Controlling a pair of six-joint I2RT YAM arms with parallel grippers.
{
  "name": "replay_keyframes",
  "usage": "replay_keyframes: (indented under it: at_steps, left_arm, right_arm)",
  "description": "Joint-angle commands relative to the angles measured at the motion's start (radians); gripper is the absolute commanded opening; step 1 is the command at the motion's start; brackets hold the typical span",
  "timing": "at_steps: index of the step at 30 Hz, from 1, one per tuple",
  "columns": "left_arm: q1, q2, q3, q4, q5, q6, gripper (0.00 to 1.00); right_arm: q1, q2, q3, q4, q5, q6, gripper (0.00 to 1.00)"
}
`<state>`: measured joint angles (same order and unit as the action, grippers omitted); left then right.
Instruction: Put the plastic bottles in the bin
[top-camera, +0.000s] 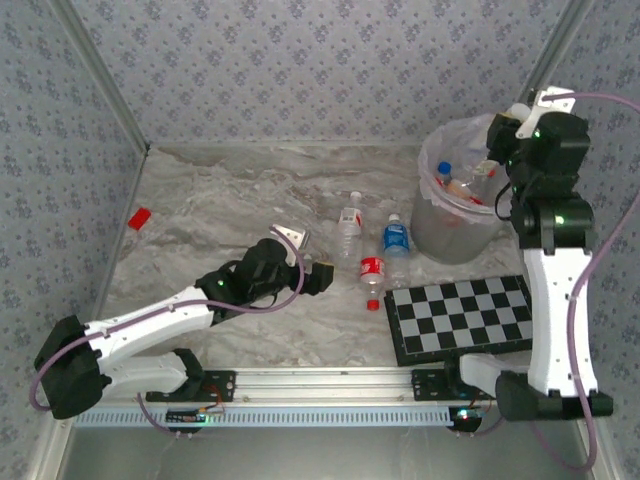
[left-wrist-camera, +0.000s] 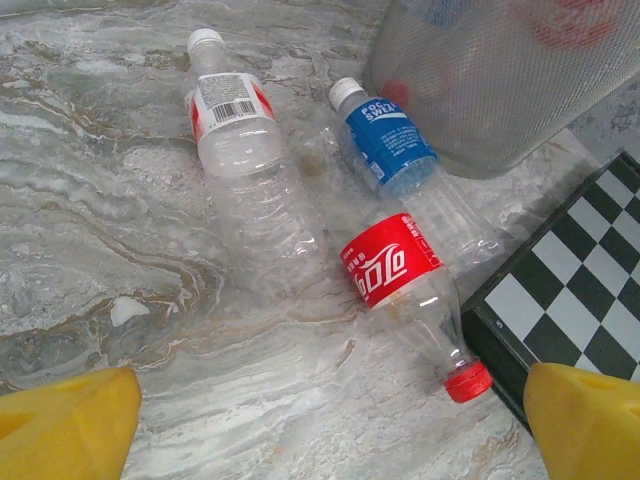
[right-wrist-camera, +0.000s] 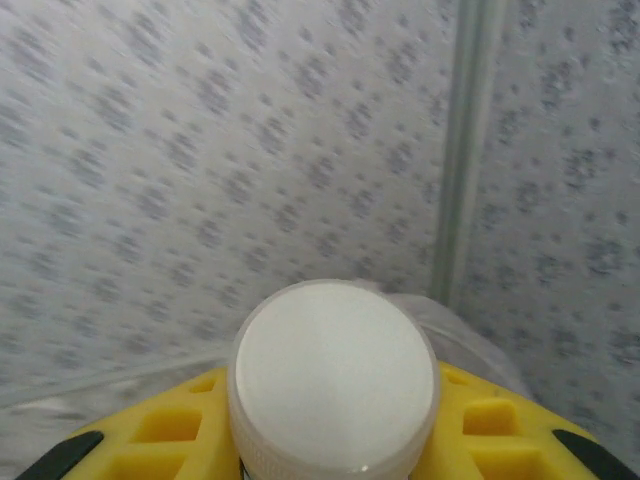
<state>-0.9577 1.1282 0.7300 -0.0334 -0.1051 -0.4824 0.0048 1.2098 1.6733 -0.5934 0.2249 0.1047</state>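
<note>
I read left gripper (left-wrist-camera: 330, 430) spread wide, empty, near red-label bottle (left-wrist-camera: 400, 270), blue-label bottle (left-wrist-camera: 385, 140), barcode bottle (left-wrist-camera: 235, 130). Right gripper (right-wrist-camera: 335, 455) clamped on white-cap bottle (right-wrist-camera: 333, 375) by bin (top-camera: 445, 230).

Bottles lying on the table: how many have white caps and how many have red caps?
White cap: 2, the barcode-label bottle and the blue-label bottle
Red cap: 1, the red-label bottle
Total: 3
</note>
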Motion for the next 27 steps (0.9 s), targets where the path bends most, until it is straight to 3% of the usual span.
replay_keyframes:
  at_steps: [1,12,19,27]
  left_arm:
    - [-0.006,0.013,0.012,0.009,0.0,-0.021,0.98]
    - [-0.006,0.031,0.011,-0.009,-0.016,-0.018,0.97]
    - [-0.007,0.104,0.049,-0.065,-0.028,-0.022,0.97]
    - [-0.004,0.178,0.076,-0.11,-0.05,-0.027,0.97]
  right_arm:
    - [-0.028,0.085,-0.043,0.027,0.143,-0.104,0.0]
    - [-0.156,0.281,-0.077,-0.203,-0.106,-0.013,0.0]
    - [-0.143,0.309,-0.232,-0.174,-0.177,0.038,0.0]
    - [-0.072,0.35,-0.402,-0.09,-0.17,0.111,0.0]
